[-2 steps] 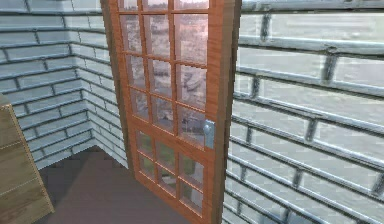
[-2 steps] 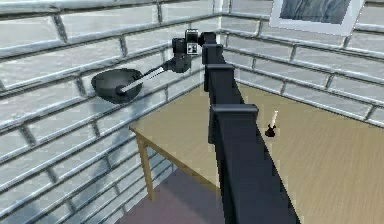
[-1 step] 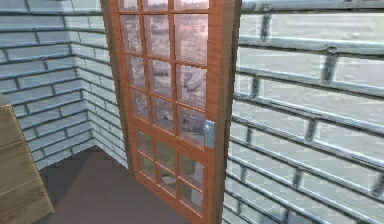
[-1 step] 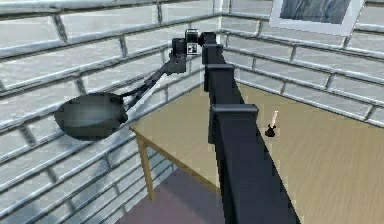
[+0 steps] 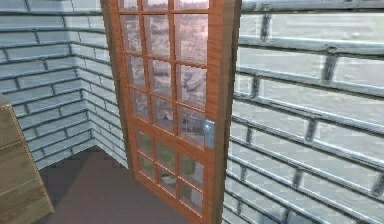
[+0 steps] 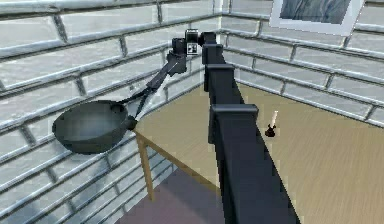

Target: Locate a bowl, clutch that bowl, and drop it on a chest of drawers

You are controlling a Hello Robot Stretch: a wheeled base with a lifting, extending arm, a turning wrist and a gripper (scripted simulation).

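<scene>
A dark round bowl (image 6: 95,125) hangs in the air just off the corner of the desk (image 6: 320,150), clear of the desk top. The claw (image 6: 132,106) holds it at the rim. How the thin fingers are set cannot be told. The arm (image 6: 235,130) crosses above the desk. A small white candle (image 6: 273,120) stands on the desk. Behind the desk is a white brick wall (image 6: 90,50) with a white-framed picture (image 6: 315,12). The forward view shows a wooden door (image 5: 170,100) with glass panes.
</scene>
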